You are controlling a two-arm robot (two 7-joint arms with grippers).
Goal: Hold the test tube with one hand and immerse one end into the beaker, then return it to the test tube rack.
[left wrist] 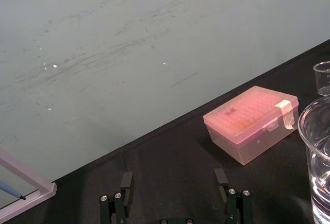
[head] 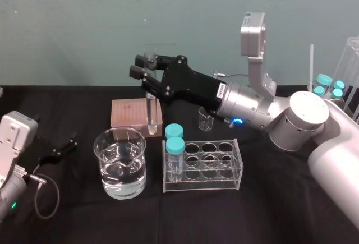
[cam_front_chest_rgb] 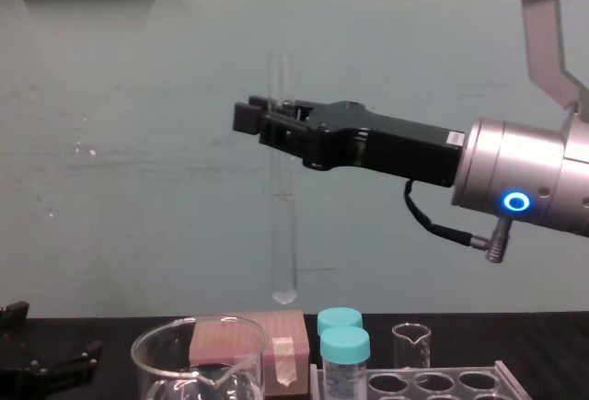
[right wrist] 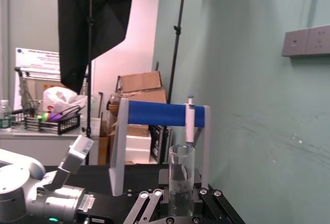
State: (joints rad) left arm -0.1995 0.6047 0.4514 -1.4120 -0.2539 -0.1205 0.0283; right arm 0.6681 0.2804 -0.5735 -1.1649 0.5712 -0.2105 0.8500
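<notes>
My right gripper (head: 143, 67) (cam_front_chest_rgb: 271, 117) (right wrist: 181, 197) is shut on the test tube (head: 150, 112) (cam_front_chest_rgb: 282, 234) (right wrist: 181, 172), gripping it near its upper end. The clear tube hangs upright in the air. Its rounded end is a little above rim height of the beaker (head: 120, 164) (cam_front_chest_rgb: 198, 349), behind and to the right of it. The wide beaker holds clear water. The clear test tube rack (head: 203, 165) (cam_front_chest_rgb: 442, 383) stands right of the beaker, with two teal-capped vials (head: 174, 138) in its left holes. My left gripper (head: 63, 147) (left wrist: 174, 183) rests open at the table's left.
A pink lidded box (head: 136, 118) (left wrist: 251, 123) lies behind the beaker, under the tube. A tiny clear beaker (head: 205, 119) (cam_front_chest_rgb: 410, 345) stands behind the rack. More teal-capped vials (head: 330, 86) stand in a holder at the far right. Black cloth covers the table.
</notes>
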